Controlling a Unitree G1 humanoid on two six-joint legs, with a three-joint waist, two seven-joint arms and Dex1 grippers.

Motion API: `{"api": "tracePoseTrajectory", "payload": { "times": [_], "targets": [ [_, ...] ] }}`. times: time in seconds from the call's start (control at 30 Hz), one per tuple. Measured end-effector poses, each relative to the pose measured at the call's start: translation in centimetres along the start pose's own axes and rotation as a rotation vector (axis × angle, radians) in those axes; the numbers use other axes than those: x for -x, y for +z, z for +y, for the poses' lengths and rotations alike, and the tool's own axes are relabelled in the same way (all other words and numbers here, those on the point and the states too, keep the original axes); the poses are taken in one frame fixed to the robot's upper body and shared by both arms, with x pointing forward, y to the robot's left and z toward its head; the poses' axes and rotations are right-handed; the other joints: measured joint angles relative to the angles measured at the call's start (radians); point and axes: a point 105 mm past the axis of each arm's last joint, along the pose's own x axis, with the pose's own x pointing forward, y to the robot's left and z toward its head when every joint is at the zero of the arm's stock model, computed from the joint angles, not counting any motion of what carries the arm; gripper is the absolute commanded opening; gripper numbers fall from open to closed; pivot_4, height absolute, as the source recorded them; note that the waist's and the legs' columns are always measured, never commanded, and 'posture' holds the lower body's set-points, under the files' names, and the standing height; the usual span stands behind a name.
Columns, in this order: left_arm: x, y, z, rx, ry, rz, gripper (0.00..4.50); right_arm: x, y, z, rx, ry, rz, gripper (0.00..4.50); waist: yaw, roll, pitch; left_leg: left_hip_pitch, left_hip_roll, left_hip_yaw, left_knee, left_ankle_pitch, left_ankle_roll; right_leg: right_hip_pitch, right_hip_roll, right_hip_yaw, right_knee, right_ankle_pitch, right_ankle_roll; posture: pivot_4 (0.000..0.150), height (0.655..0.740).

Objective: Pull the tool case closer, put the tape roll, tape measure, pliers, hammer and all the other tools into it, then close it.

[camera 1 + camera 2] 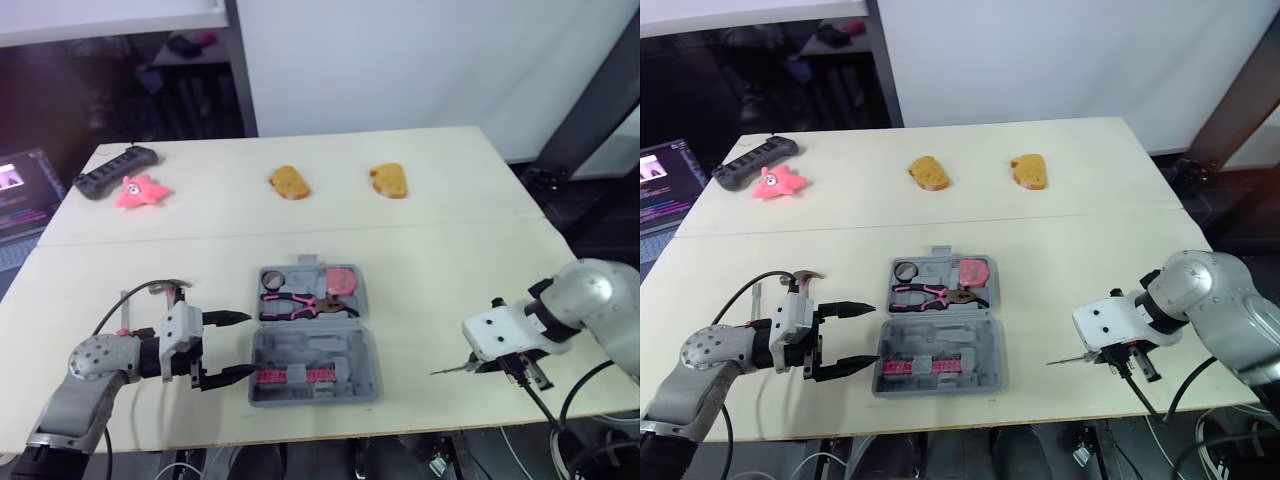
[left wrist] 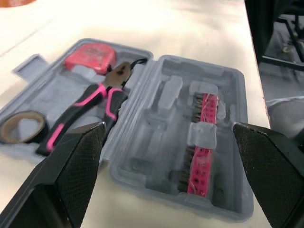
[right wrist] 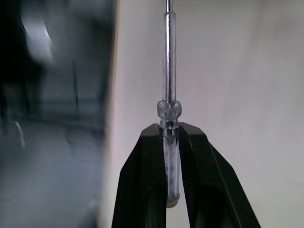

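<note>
The grey tool case (image 1: 355, 345) lies open in the middle of the near table. Its far half holds a tape roll (image 1: 272, 278), a pink tape measure (image 1: 342, 280) and pink-handled pliers (image 1: 300, 303). A pink bit strip (image 2: 202, 142) sits in the near half. My left gripper (image 1: 240, 345) is open just left of the case, its fingers (image 2: 71, 171) wide apart and holding nothing. What looks like a hammer head (image 1: 800, 277) lies behind my left wrist. My right gripper (image 3: 169, 130) is shut on the clear handle of a screwdriver (image 1: 1068, 358), right of the case near the front edge.
Two bread-like pieces (image 1: 288, 182) (image 1: 389, 180) lie on the far table half. A pink star toy (image 1: 140, 190) and a black power strip (image 1: 115, 172) sit at the far left. A laptop (image 1: 25, 190) stands off the table's left side.
</note>
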Motion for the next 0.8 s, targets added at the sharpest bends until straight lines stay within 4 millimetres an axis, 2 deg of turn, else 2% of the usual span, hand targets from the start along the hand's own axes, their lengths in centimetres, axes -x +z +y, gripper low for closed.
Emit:
{"api": "tracePoseTrajectory", "payload": {
  "times": [0.07, 0.17, 0.2, 0.3, 0.33, 0.47, 0.57, 0.7, 0.8],
  "targets": [
    [-0.3, 0.0, -0.1, 0.001, -0.012, -0.005, 4.5, -0.7, 1.1, -0.9, -0.318, -0.154, -0.151, 0.02, -0.002, 0.0, 0.0, 0.001, 0.0, -0.001, 0.0, 0.001, -0.002, 0.0, 0.001, 0.0, 0.001, 0.001, -0.002, 0.15, 0.74],
    [-0.4, 0.0, -0.2, 0.002, -0.022, -0.005, 4.5, -2.4, 0.0, -1.7, -0.733, -0.332, -0.296, 0.02, 0.012, -0.002, -0.002, -0.001, 0.0, -0.004, -0.001, 0.003, -0.006, -0.001, 0.002, -0.002, 0.001, 0.001, -0.002, 0.15, 0.74],
    [-0.4, -0.1, -0.2, 0.005, -0.025, -0.004, 4.5, -4.0, -0.9, -1.1, -0.872, -0.377, -0.319, 0.02, 0.02, -0.001, -0.002, -0.003, 0.0, -0.006, -0.002, 0.004, -0.006, -0.001, 0.001, -0.005, 0.001, 0.001, -0.002, 0.15, 0.74],
    [-0.3, -0.1, -0.1, 0.003, -0.034, 0.002, 4.5, -6.6, -2.7, 0.9, -1.091, -0.488, -0.302, 0.02, 0.033, 0.004, -0.003, -0.01, -0.003, -0.004, -0.002, 0.004, -0.007, -0.009, -0.003, -0.004, 0.001, 0.001, -0.001, 0.15, 0.74],
    [-0.3, 0.1, 0.2, -0.003, -0.035, 0.0, 4.5, -7.1, -2.7, 1.6, -1.124, -0.527, -0.299, 0.02, 0.031, 0.005, -0.003, -0.013, -0.003, -0.004, -0.001, 0.005, -0.009, -0.011, -0.003, -0.004, 0.001, 0.002, 0.001, 0.15, 0.74],
    [-0.2, 0.1, 0.3, -0.007, -0.045, 0.007, 4.5, -7.9, -2.1, 2.3, -1.2, -0.625, -0.316, 0.02, 0.01, 0.003, -0.005, -0.012, -0.004, -0.004, -0.001, 0.008, -0.013, -0.01, -0.004, -0.003, 0.0, 0.003, 0.002, 0.15, 0.74],
    [-0.2, 0.2, 0.4, -0.01, -0.052, 0.007, 4.5, -8.3, -2.2, 2.0, -1.26, -0.695, -0.296, 0.02, 0.001, 0.002, -0.006, -0.01, -0.004, -0.004, -0.001, 0.008, -0.013, -0.009, -0.003, -0.003, 0.001, 0.003, 0.002, 0.15, 0.74],
    [-0.1, 0.3, 0.5, -0.016, -0.053, 0.012, 4.5, -9.0, -2.3, 1.0, -1.28, -0.707, -0.256, 0.02, 0.001, 0.001, -0.006, -0.009, -0.003, -0.004, -0.001, 0.008, -0.013, -0.008, -0.003, -0.003, 0.001, 0.003, 0.002, 0.15, 0.74],
    [0.0, 0.2, 0.4, -0.014, -0.053, 0.017, 4.5, -9.7, -2.7, 0.5, -1.3, -0.71, -0.211, 1.44, 0.001, 0.001, -0.007, -0.009, -0.004, -0.004, -0.001, 0.008, -0.013, -0.008, -0.003, -0.003, 0.001, 0.003, 0.002, 0.15, 0.74]
  ]
}}
